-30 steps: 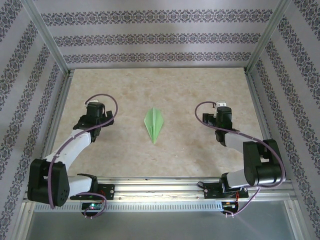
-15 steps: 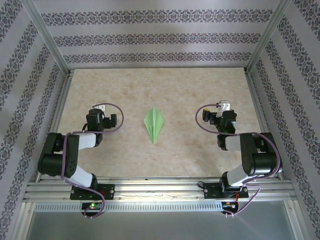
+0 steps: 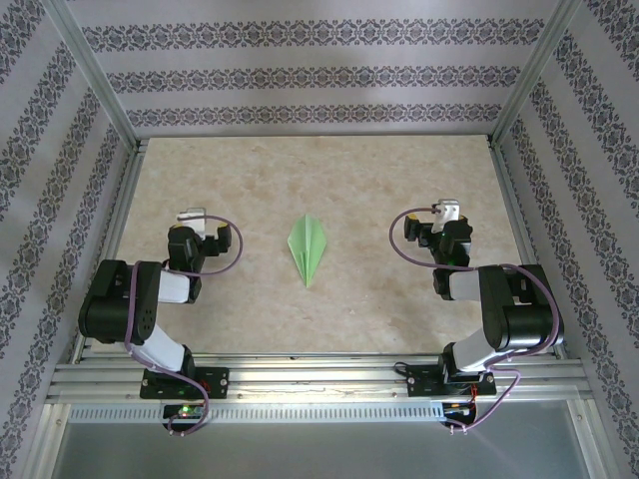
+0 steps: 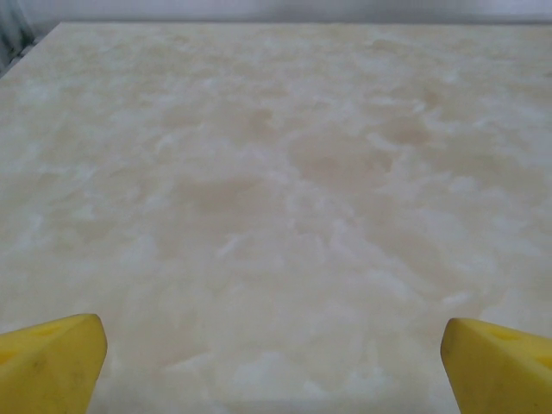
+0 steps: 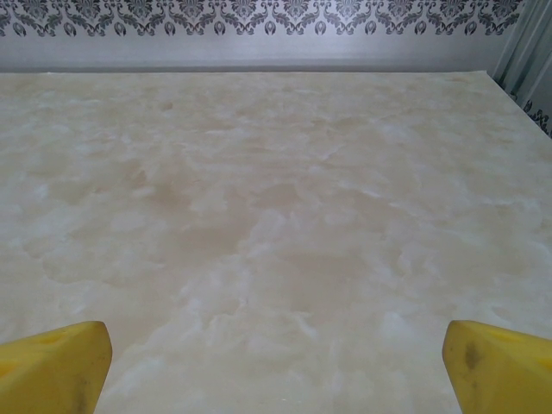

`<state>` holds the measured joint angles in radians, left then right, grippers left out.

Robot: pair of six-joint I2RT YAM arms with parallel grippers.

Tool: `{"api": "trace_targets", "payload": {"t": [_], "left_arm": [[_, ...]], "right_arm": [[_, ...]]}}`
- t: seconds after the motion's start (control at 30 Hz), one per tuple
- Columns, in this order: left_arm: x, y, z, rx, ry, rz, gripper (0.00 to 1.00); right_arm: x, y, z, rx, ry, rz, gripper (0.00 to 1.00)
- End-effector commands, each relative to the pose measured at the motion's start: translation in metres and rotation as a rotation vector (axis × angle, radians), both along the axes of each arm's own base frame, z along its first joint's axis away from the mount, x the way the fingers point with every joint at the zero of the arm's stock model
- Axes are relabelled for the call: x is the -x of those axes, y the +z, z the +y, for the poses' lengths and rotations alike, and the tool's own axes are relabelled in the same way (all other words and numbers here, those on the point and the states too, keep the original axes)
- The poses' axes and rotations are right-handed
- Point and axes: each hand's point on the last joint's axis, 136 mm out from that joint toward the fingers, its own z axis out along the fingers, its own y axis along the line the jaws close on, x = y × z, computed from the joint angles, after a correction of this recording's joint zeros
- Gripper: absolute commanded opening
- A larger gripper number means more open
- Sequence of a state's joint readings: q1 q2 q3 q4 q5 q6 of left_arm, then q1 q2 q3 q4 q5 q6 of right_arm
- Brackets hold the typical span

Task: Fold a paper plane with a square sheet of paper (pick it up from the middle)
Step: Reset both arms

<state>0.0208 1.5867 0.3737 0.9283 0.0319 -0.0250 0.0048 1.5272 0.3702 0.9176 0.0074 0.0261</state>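
Observation:
The square sheet of paper lies folded as a pale green paper plane [image 3: 308,249], a slim dart with a centre crease, flat on the middle of the table with its sharp tip toward the near edge. My left gripper [image 3: 192,218] rests well to its left, open, and its yellow fingertips [image 4: 47,362] stand wide apart over bare table. My right gripper [image 3: 449,212] sits well to the plane's right, also open, with yellow fingertips [image 5: 52,366] in the lower corners and nothing between them. Neither gripper touches the plane.
The beige marbled table [image 3: 349,180] is walled by patterned panels [image 3: 319,75] on three sides, with aluminium posts at the corners. A metal rail [image 3: 319,374] carrying both arm bases runs along the near edge. Both arms are bent and reach out over the table.
The left arm has bent at the elbow from a stretched-out pose. The right jaws opened a little wider. The paper plane has not moved.

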Motion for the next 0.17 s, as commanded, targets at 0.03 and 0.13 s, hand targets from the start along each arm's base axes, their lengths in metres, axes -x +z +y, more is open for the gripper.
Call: {"api": "trace_targets", "payload": {"t": [0.03,0.13], "left_arm": [[-0.0058,0.0063,-0.0085,-0.006,-0.056,-0.014,1.0],[-0.0059,0.0067,-0.0087,-0.006,-0.056,-0.018,1.0]], "right_arm": [[-0.0037,0.0085,0.0038,0.002,0.006,-0.034,0.98],[-0.0034,0.0088,0.0037,0.003,0.006,-0.035,0.98]]}}
